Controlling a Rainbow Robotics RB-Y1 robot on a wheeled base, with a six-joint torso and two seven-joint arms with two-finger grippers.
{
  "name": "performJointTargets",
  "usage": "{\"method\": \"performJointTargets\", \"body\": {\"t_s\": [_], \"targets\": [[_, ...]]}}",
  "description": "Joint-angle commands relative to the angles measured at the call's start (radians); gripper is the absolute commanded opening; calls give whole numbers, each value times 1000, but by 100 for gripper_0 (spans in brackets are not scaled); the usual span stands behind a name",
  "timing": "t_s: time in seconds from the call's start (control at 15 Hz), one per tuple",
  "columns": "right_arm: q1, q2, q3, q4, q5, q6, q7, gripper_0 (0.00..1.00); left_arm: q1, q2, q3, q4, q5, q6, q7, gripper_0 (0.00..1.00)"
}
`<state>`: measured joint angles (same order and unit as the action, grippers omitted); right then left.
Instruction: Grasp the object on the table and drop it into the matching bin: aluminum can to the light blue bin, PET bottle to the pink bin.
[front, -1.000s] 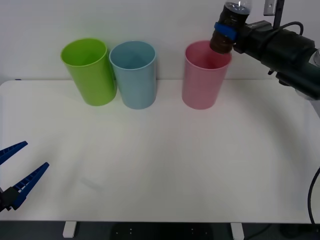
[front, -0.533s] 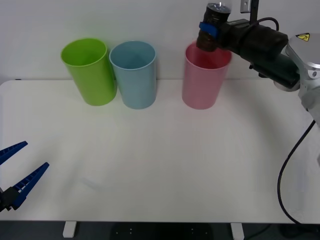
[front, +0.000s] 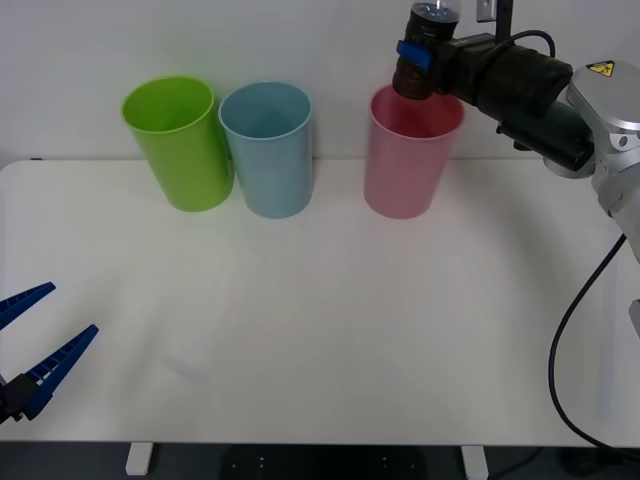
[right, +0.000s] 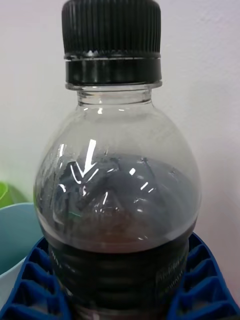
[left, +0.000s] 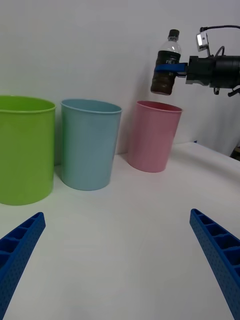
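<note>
A: Right hand (front: 412, 52) clamped on the PET bottle (front: 424, 55), blue fingers (right: 30, 280) wrapped round the dark lower body, black cap up.

B: Long axis close to upright, hanging just above the pink bin (front: 408, 150), over the far part of the rim. Bottle base clear of the rim in the left wrist view, not inside yet.

A: Straight drop from there, by the look of it. Mouth of the pink bin directly below, so letting go likely enough.

B: Slight worry: base near the rim's back edge, could clip and tip out behind.

A: Light blue bin (front: 267, 147) well to the left of the pink bin, touching the lime green bin (front: 179, 142). Wrong home for a bottle anyway.

B: Left hand (front: 28, 350) parked well above the near left edge of the counter (front: 320, 320), far from the pink bin, fingers spread wide, holding nothing.
</note>
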<state>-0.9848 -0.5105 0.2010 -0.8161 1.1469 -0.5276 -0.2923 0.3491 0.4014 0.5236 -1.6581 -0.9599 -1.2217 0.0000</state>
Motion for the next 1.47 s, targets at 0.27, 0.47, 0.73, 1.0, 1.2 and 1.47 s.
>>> {"method": "performJointTargets", "body": {"t_s": [0.27,0.47,0.73,1.0,1.2,1.47], "targets": [[0,-6,-12,-8,-1,-15,15,100,0,0,0,0,0,0,0,100],[5,-26,-23,-8,-30,-37,16,100,0,0,0,0,0,0,0,100],[38,-80,-23,-15,-110,-111,18,100,0,0,0,0,0,0,0,100],[166,-160,-23,-183,-193,-117,12,100,0,0,0,0,0,0,0,100],[302,-224,-32,-356,-248,-109,8,100,0,0,0,0,0,0,0,100],[506,-267,-100,-571,-268,-103,7,100,0,0,0,0,0,0,0,100]]}}
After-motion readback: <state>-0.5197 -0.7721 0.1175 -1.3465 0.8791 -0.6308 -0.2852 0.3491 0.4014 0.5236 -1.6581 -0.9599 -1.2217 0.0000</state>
